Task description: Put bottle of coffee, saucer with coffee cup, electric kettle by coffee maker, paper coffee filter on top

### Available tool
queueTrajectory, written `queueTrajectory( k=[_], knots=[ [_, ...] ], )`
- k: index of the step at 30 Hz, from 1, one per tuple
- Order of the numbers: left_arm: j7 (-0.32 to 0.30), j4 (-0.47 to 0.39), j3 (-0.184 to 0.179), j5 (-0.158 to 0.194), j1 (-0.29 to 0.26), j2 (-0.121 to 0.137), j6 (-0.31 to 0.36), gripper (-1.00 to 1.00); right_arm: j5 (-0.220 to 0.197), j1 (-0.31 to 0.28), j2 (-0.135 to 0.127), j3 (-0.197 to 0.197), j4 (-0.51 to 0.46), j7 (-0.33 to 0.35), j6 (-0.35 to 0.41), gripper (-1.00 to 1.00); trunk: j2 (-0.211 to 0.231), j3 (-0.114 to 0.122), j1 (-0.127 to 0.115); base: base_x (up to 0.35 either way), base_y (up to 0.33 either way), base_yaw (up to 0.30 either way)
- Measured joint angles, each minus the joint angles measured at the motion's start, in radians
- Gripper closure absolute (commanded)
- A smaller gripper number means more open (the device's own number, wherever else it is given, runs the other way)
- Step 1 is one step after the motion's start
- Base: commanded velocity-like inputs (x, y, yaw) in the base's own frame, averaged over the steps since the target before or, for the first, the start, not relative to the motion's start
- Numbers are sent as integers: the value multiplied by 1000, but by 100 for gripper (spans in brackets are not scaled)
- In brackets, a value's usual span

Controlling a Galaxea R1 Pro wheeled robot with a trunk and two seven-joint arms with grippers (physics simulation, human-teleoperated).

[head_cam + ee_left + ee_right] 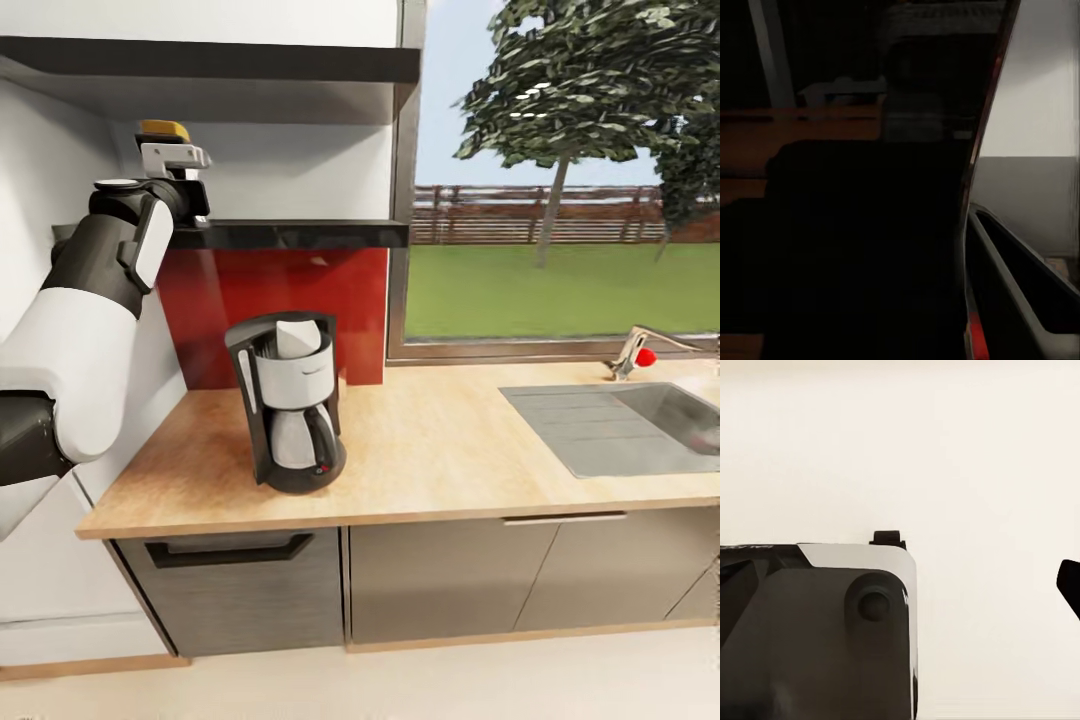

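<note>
The left arm reaches up to the shelf (300, 233), with the left end effector (178, 165) at the jar (164, 130), whose golden lid shows just above the grey wrist parts at the shelf's far left end, close to the side wall. That puts the jar at about 11 o'clock from the coffee maker (290, 400), which stands on the worktop (450, 450) with the white filter (298, 338) already sitting in its top. Whether the fingers are apart or clamped on the jar I cannot tell: the head view hides them behind the wrist, and the left wrist view is dark and too close to read. That uncertainty is the main risk. If the hold is shallow or only catches the lid, the jar could tip over on the shelf or slip out on the way down, falling to the worktop or onto the coffee maker at roughly 5 o'clock below it. A drop there could knock the filter off and undo a finished step. The thicker ledge sits close above the lid, so lifting straight up would likely bump it; drawing the jar outward first looks safer. The wall at 9 o'clock leaves the elbow little room, and a wide swing could graze it or the shelf edge. The right end effector's state cannot be told either — its wrist view faces a pale blank surface past a dark part of the robot.
</note>
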Motion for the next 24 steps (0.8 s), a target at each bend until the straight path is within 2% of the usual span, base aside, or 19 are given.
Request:
queueTrajectory(
  k=[9, 17, 24],
  knots=[
    [0, 0, 0, 0, 0, 0, 1, 100, 0, 0, 0, 0, 0, 0, 0, -100, 0, 0, 0, -318, 0, 0],
    [0, 1, 0, 0, 0, 0, 1, 100, 0, 0, 0, 0, 1, 0, 0, -100, 0, 0, 0, -72, 0, 0],
    [0, 0, 0, 0, 1, 0, 1, 100, 0, 0, 0, 0, 1, 0, 0, -100, 0, 0, 0, -210, 0, 0]
  ],
)
